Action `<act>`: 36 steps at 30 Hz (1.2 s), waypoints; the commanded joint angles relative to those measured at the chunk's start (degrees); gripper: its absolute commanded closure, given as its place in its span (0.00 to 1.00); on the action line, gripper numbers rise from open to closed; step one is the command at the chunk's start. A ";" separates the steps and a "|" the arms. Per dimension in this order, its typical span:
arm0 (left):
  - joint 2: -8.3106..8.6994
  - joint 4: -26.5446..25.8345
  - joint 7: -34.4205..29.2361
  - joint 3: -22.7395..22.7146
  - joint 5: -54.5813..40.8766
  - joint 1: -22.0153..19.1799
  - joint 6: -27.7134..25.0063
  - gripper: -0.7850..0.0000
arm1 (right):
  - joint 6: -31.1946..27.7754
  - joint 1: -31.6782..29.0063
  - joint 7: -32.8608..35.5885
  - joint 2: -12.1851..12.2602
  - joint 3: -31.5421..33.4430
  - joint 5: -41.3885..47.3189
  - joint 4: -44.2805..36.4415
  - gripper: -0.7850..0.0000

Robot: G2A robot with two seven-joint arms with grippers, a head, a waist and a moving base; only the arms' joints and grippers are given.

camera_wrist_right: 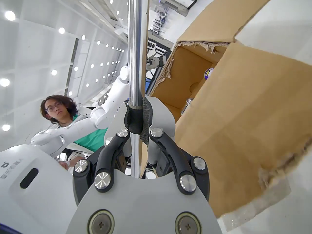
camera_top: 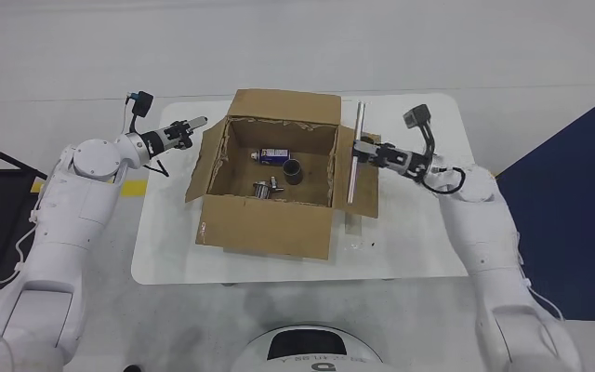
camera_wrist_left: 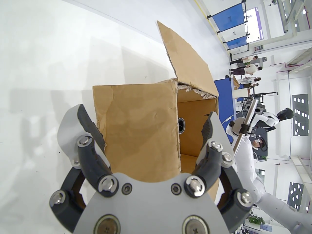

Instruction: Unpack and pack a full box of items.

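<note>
An open cardboard box [camera_top: 270, 177] stands in the middle of the white table [camera_top: 418, 251], its flaps folded outward. Inside lie a small blue and white can [camera_top: 274, 154], a black cylinder [camera_top: 292, 170] and a metal piece [camera_top: 263, 189]. My right gripper [camera_top: 363, 153] [camera_wrist_right: 137, 119] is shut on a long silver rod [camera_top: 356, 149] [camera_wrist_right: 135, 49], held above the box's right flap. My left gripper [camera_top: 193, 125] [camera_wrist_left: 146, 122] is open just outside the box's left flap [camera_wrist_left: 136, 132], with the flap's edge in front of its fingers [camera_wrist_left: 85, 122].
The box's far flap [camera_top: 284, 105] and near flap [camera_top: 265, 228] are spread outward. Bare table [camera_top: 167, 232] shows on both sides of the box and along the front edge.
</note>
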 commanded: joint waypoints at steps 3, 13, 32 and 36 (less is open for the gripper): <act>0.00 0.00 0.00 0.00 0.00 0.00 0.00 0.00 | 3.56 0.82 -7.26 -0.65 -4.34 -7.00 -5.00 1.00; 0.00 0.00 0.00 0.00 0.00 0.00 0.00 0.00 | 19.06 2.82 -19.43 -1.91 -15.77 -32.92 -19.26 1.00; 0.00 0.00 0.00 0.00 0.00 0.00 0.00 0.00 | 28.83 17.48 -11.98 -7.57 -41.80 -70.06 -12.69 1.00; 0.00 0.00 0.00 0.00 0.00 0.00 0.00 0.00 | 29.31 19.83 -10.06 -9.21 -44.56 -71.29 -9.24 0.89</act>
